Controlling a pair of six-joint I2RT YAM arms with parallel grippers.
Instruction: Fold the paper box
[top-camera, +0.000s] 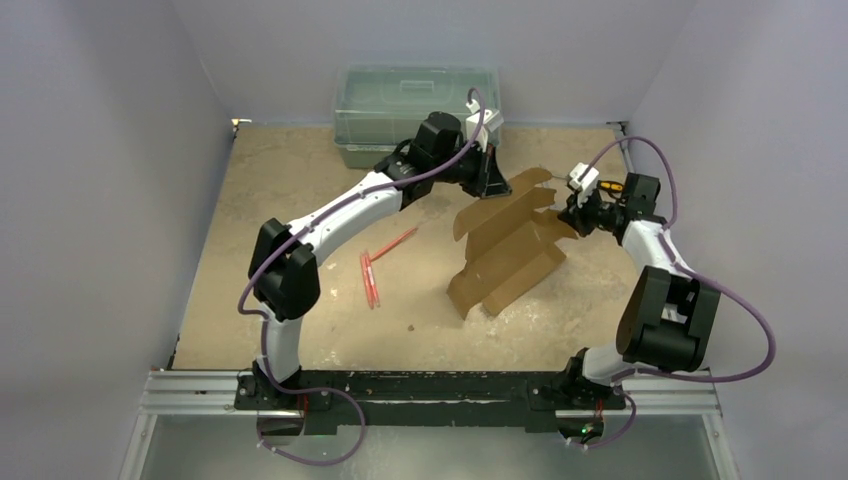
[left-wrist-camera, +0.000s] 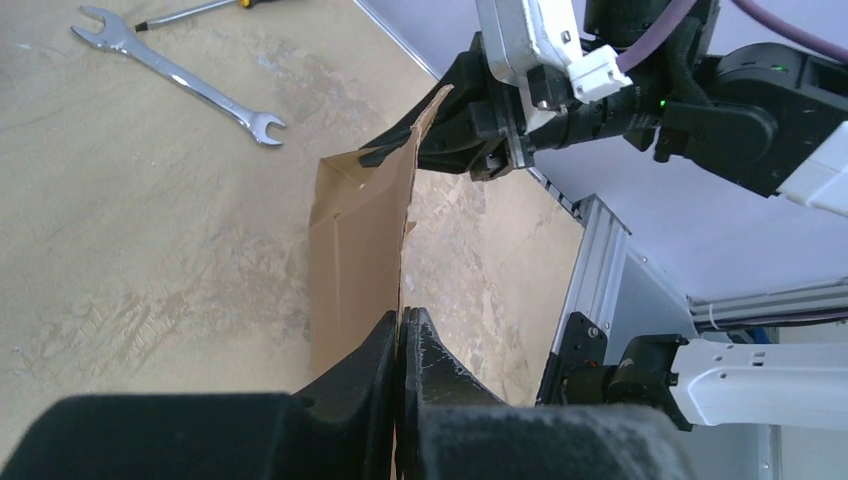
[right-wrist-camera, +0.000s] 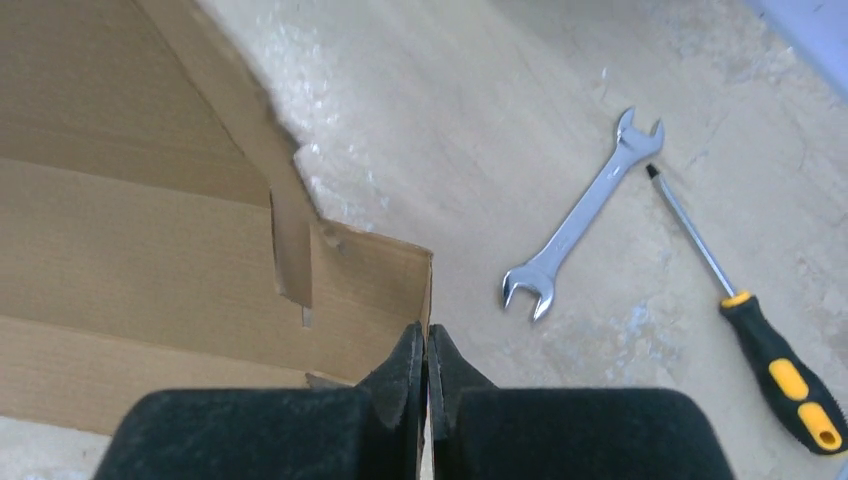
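Observation:
The paper box is a brown die-cut cardboard sheet, partly folded, standing tilted in the middle of the table. My left gripper is at its far left flap, shut on the thin cardboard edge; the left wrist view shows both fingers pressed flat against it. My right gripper holds the sheet's right side. In the right wrist view its fingertips clamp the corner of a flap. The two grippers face each other across the sheet.
A green translucent bin stands at the back, behind the left arm. A silver wrench and a yellow-handled screwdriver lie on the table to the right of the box. Three red sticks lie left of it.

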